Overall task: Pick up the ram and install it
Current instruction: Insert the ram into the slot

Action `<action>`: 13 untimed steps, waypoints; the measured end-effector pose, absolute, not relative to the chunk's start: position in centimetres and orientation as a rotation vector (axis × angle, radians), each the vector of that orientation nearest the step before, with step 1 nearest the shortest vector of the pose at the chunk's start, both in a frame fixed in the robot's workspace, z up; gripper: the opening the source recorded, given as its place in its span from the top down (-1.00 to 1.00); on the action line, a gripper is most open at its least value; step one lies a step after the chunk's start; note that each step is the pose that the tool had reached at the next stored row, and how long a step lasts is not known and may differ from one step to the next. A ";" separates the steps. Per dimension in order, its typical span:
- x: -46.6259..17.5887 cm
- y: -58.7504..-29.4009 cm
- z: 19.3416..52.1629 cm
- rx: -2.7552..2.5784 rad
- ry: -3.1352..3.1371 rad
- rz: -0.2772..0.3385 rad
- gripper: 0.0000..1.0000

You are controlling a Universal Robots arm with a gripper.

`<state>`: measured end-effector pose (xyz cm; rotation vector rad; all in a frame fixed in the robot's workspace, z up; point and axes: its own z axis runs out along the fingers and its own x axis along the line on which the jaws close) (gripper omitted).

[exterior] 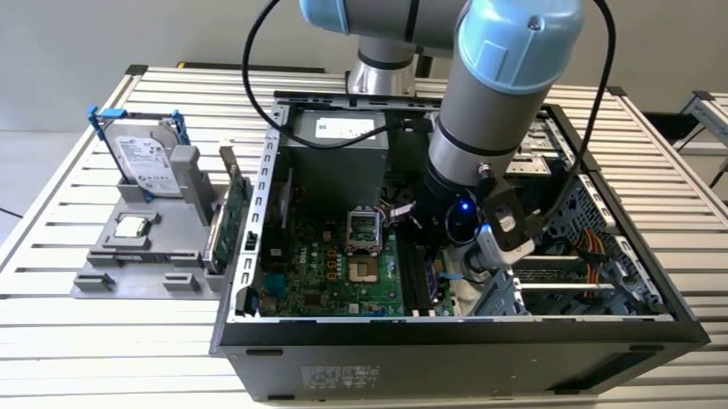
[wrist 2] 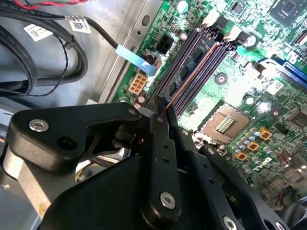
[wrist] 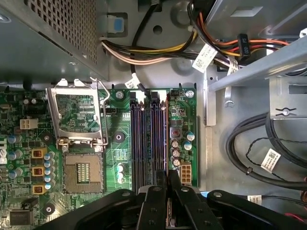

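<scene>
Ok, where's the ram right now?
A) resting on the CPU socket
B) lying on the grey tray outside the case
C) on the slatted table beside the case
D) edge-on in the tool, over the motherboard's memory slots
D: in the second wrist view the ram runs edge-on from the tool along the memory slots.

Matt black plastic is seen on the gripper [wrist 2: 160, 120], bare dull sheet metal on the case [exterior: 455, 328], glossy green laminate on the motherboard [wrist: 120, 139].

Slatted table [exterior: 68, 341] — case [exterior: 455, 358], grey stand [exterior: 142, 256]
</scene>
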<state>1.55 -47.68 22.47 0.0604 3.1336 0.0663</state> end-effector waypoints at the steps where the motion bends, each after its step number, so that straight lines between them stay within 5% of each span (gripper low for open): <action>1: 1.5 -47.7 22.5 0.060 3.134 0.066 1.00; 13: 1.4 -47.7 22.1 0.060 3.134 0.067 1.00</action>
